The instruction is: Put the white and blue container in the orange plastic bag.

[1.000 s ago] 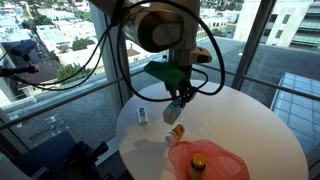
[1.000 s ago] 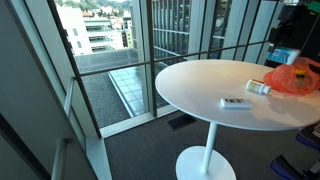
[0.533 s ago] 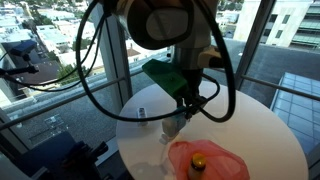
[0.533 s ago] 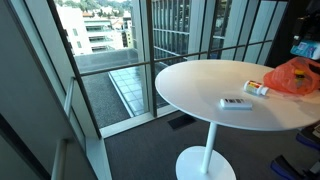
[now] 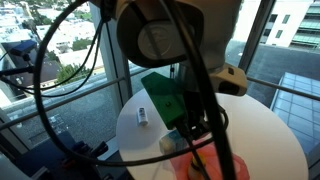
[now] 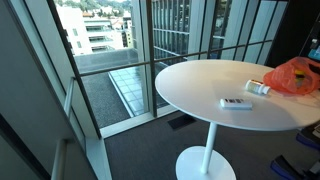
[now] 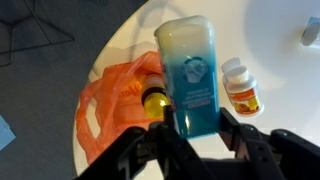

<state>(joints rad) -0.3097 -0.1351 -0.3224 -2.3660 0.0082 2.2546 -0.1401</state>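
In the wrist view my gripper (image 7: 197, 118) is shut on the white and blue container (image 7: 192, 60), a tall, flat-sided bottle, mostly teal-blue with a whitish end, held nearly level between the fingers. It hangs above the table at the right edge of the crinkled orange plastic bag (image 7: 108, 98). A bottle with a yellow cap (image 7: 155, 101) lies inside the bag. In an exterior view the arm (image 5: 165, 40) fills the frame and hides part of the bag (image 5: 228, 166). The bag also shows in an exterior view (image 6: 296, 75).
A small white bottle with an orange label (image 7: 243, 88) lies on the round white table (image 7: 270, 30) just right of the container; it also shows in an exterior view (image 6: 258, 89). A slim white item (image 5: 143, 115) lies nearer the table edge (image 6: 236, 102). Windows surround the table.
The arm has carried the container across the table toward the orange bag. It now blocks one exterior view and has nearly left the other at the right edge.
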